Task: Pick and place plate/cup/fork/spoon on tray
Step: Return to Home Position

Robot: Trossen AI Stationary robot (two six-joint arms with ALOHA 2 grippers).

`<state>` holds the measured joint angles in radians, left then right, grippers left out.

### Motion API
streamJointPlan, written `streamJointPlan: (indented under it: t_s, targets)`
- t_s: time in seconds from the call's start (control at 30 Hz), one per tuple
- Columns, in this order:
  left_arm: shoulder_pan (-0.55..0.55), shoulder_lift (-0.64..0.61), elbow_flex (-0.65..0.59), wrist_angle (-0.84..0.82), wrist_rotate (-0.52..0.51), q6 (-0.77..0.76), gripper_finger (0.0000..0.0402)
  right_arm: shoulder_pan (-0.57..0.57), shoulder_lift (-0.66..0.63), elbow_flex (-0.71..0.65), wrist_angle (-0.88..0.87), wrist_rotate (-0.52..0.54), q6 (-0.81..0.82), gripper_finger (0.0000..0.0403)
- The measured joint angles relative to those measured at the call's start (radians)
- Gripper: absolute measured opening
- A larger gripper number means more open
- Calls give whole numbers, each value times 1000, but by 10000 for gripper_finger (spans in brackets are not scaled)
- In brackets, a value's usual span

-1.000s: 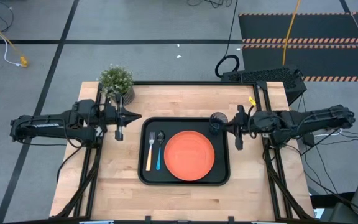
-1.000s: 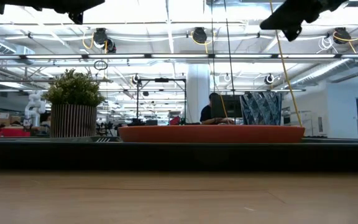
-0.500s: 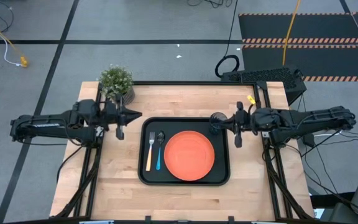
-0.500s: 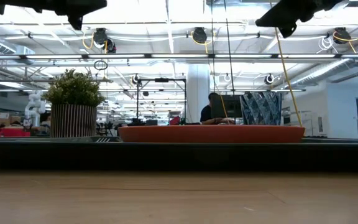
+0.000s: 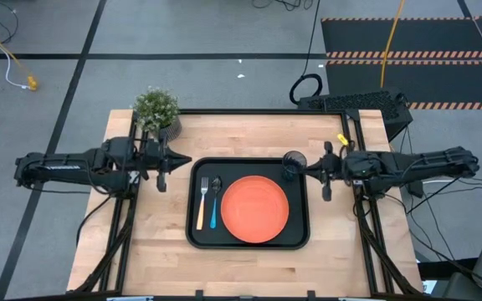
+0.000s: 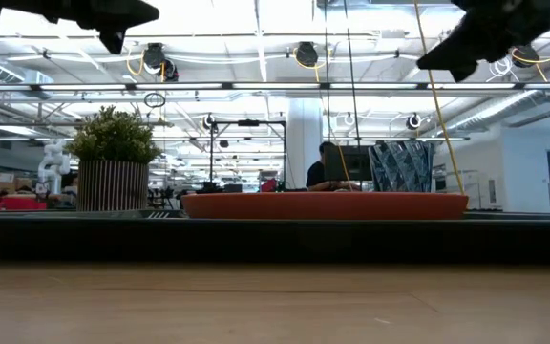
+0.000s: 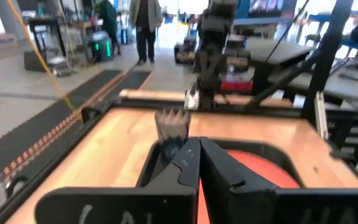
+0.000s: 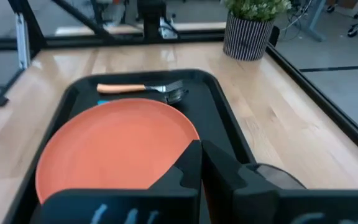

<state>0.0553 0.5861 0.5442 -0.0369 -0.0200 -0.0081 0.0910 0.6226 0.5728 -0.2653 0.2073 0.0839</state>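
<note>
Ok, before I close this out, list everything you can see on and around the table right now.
tray: 1, black, centre of the table
plate: 1, orange, on the tray's right part
cup: 1, dark blue, tray's back right corner
fork: 1, orange handle, tray's left part, beside the spoon
spoon: 1, light blue handle, between fork and plate
potted plant: 1, green in a striped pot, table's back left corner
table: 1, light wood
people: at least 2, colours unclear, in the room beyond the table
left end effector: 1, dark, shut, raised left of the tray
right end effector: 1, dark, shut, raised right of the tray near the cup
</note>
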Motion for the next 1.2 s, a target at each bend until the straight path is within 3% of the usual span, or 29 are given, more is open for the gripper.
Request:
streamJointPlan:
  t_s: [0.2, 0.47, 0.73, 0.87, 1.2]
  targets:
    - [-6, -61, -100, 22, -16, -3, 3, 0, -190, -113, 0, -2, 47, 0]
    - [8, -204, -355, 254, -69, -39, 4, 0, -341, -312, 26, -2, 113, 0]
    - [18, -303, -458, 225, -40, -133, 13, 0, -384, -485, 234, -29, 35, 0]
    - [19, -327, -531, 271, -87, -159, 4, 0, -389, -551, 347, -24, 4, 0]
    - [19, -332, -534, 215, -78, -115, 20, 0, -389, -554, 342, -23, -2, 0]
